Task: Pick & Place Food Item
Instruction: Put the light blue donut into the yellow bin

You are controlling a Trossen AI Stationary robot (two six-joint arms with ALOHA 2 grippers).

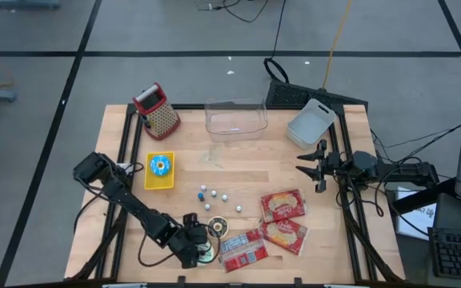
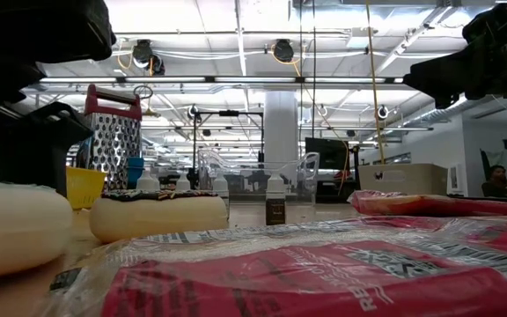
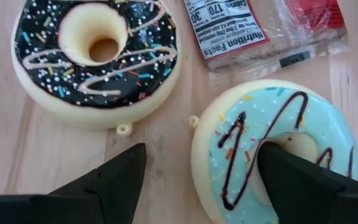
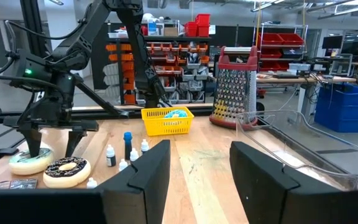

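Note:
Two toy doughnuts lie flat on the wooden table near its front edge: one with chocolate icing [image 3: 95, 56] and one with light blue icing [image 3: 275, 149]. My left gripper [image 3: 202, 148] is open and points down over the blue one. One finger [image 3: 291, 180] stands in the doughnut's hole and the other finger [image 3: 114, 180] stands outside its rim, on the side toward the chocolate doughnut. My right gripper [image 4: 201, 168] is open with nothing between its fingers, held level above the table's right edge [image 1: 314, 164]. My left gripper straddles one side of the blue doughnut's ring [image 3: 229, 155] from above, one finger in the hole and one outside the rim. I cannot tell whether either finger touches it. The doughnut lies flat on the table.
Red snack packets [image 1: 282, 206] [image 1: 242, 250] lie right of the doughnuts. Small bottles [image 1: 214, 196] stand at mid-table. A yellow basket [image 1: 160, 170] sits at the left. A grater [image 1: 157, 110], a clear tub [image 1: 236, 118] and a white tray [image 1: 310, 122] line the far edge.

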